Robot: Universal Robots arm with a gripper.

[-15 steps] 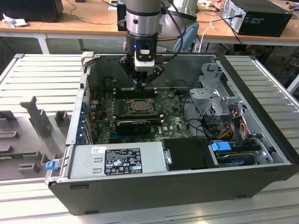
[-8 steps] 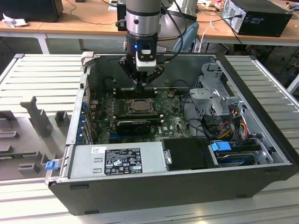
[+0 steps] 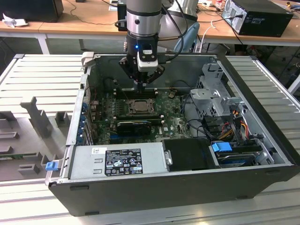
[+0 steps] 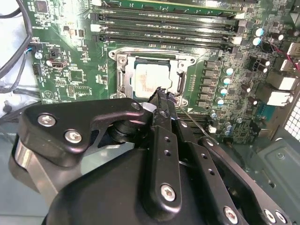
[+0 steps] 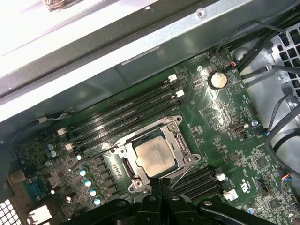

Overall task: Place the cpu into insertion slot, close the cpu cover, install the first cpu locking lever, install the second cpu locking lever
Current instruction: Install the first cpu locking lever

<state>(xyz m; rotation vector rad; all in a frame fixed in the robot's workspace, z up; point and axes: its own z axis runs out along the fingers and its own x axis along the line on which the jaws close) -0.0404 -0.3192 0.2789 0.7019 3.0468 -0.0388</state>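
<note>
End effector (image 5: pixel 161 181), fingers together, sits just beside one cpu (image 5: pixel 154 157), framed by one cpu cover (image 5: pixel 181 140).

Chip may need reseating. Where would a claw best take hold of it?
By two opposite edges, from straight above: the chip lies flat, top face up. The metal frame around it looks shut over those edges, so it likely must open first.
</note>
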